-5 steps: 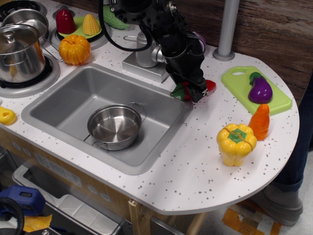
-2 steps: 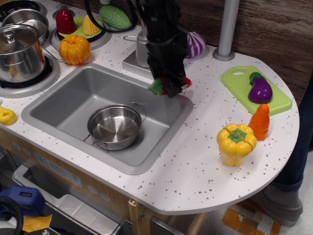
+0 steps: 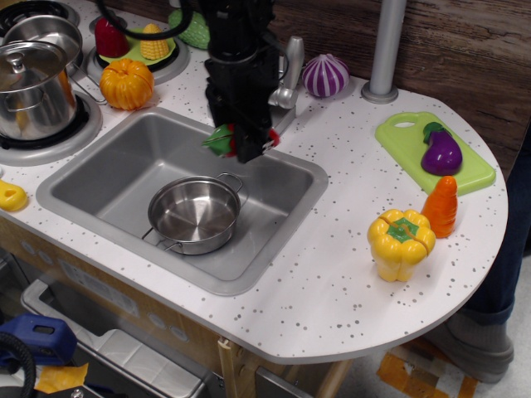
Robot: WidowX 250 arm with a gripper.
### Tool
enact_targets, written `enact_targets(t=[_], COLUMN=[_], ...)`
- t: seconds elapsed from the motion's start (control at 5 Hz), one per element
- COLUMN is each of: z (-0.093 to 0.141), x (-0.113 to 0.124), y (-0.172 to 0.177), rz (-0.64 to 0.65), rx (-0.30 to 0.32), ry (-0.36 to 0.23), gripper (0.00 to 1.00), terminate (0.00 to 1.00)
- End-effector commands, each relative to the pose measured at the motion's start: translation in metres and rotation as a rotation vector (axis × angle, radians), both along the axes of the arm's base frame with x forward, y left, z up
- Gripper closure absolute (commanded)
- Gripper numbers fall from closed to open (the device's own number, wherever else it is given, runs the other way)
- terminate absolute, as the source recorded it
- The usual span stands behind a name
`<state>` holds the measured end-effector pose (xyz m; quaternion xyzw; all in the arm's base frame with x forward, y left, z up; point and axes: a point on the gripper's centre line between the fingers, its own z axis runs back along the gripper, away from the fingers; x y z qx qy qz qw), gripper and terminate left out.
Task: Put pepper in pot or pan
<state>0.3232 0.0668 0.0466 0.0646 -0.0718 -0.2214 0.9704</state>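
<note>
My gripper (image 3: 246,143) hangs over the far side of the sink, shut on the red chili pepper (image 3: 222,139). Its green stem cap sticks out to the left of the fingers and a bit of red shows on the right. The shallow steel pan (image 3: 193,214) with two wire loop handles sits in the sink (image 3: 99,178), below and slightly left of the held pepper. The pan holds nothing.
A lidded steel pot (image 3: 29,87) stands on the stove at left, an orange pumpkin (image 3: 126,83) beside it. A yellow bell pepper (image 3: 401,243), an orange carrot (image 3: 441,206) and a green board with an eggplant (image 3: 440,152) lie at right. The faucet (image 3: 286,79) and a purple onion (image 3: 325,75) stand behind the sink.
The gripper has carried the pepper leftward from the counter right of the sink to above the sink's far side, nearer the pan.
</note>
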Motion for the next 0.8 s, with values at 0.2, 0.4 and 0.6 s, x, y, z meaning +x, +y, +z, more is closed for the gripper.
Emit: enact_targets(t=[0.2, 0.4, 0.6], z=[-0.025, -0.025, -0.025], x=[-0.010, -0.010, -0.010], y=[0.027, 0.027, 0.027], rz=[0.078, 0.078, 0.078], rx=[0.021, 0.021, 0.021], ry=[-0.071, -0.071, -0.071], gripper=[0.00, 0.00, 0.00], terminate=[0.00, 0.00, 1.00])
